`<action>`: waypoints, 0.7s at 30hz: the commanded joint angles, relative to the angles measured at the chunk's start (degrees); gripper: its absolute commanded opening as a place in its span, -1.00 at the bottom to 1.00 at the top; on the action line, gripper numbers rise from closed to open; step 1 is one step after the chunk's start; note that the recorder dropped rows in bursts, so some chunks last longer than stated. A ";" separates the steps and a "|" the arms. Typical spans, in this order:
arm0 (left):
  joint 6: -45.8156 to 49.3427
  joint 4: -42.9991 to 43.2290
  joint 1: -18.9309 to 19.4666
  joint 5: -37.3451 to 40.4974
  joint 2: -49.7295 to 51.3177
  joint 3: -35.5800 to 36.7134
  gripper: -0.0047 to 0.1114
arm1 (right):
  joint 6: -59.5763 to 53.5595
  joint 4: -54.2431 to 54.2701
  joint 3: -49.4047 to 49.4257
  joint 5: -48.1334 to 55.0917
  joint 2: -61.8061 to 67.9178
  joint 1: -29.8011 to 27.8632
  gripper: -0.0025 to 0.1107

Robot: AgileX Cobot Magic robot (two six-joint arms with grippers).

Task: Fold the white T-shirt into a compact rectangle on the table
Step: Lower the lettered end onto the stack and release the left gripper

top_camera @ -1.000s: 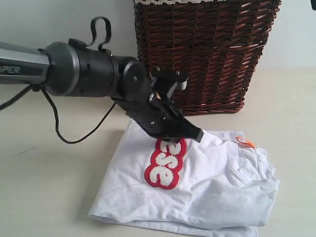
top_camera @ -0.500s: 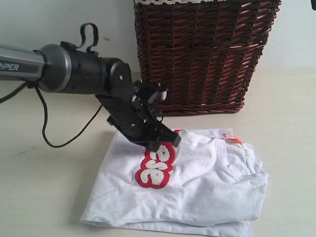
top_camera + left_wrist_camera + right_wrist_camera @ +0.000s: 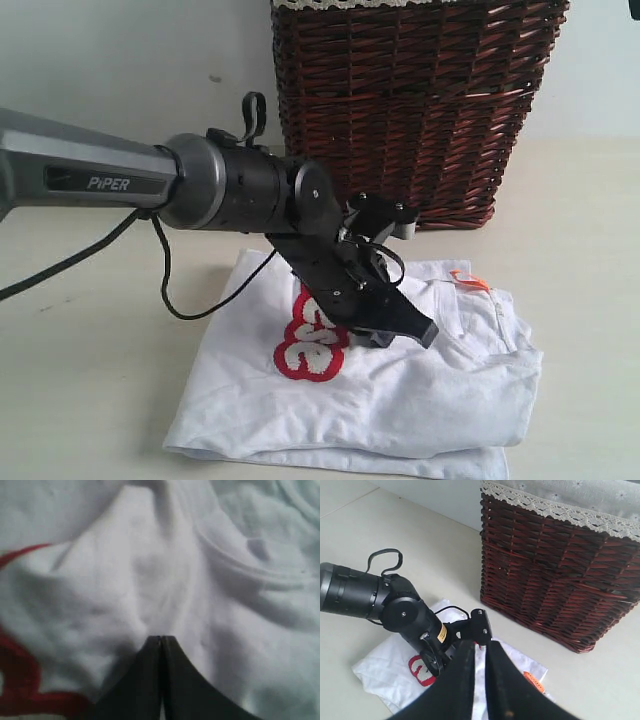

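Now the left arm (image 3: 230, 190) reaches in from the left of the exterior view, its wrist bent down and to the right over the white T-shirt (image 3: 440, 400). The left gripper (image 3: 425, 334) is clenched, tips pressed together just at the cloth near the collar; whether it pinches any fabric I cannot tell. The right gripper (image 3: 479, 644) hangs high above the scene, its fingers almost together with only a thin slit, grasping nothing. The shirt lies on the table (image 3: 90, 380) in front of the wicker basket (image 3: 410, 110), long axis running left to right. Its collar and orange tag (image 3: 468, 280) point right. It is folded in rumpled layers, the red-outlined lettering (image 3: 310, 350) partly under the arm
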 commanded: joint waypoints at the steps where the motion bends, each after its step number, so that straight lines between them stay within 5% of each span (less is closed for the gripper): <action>1: -2.16 2.30 1.73 2.12 -1.21 -1.29 -0.92 | -0.07 0.22 0.31 -0.72 0.06 -0.36 -0.80; 11: -2.76 5.35 4.11 0.47 -6.68 -1.01 -0.92 | -0.17 0.19 0.31 -0.20 0.06 -0.36 -0.80; 21: -2.36 5.76 5.87 -6.23 -20.50 9.54 -0.92 | -0.18 0.25 0.40 -0.31 -1.06 -0.36 -0.87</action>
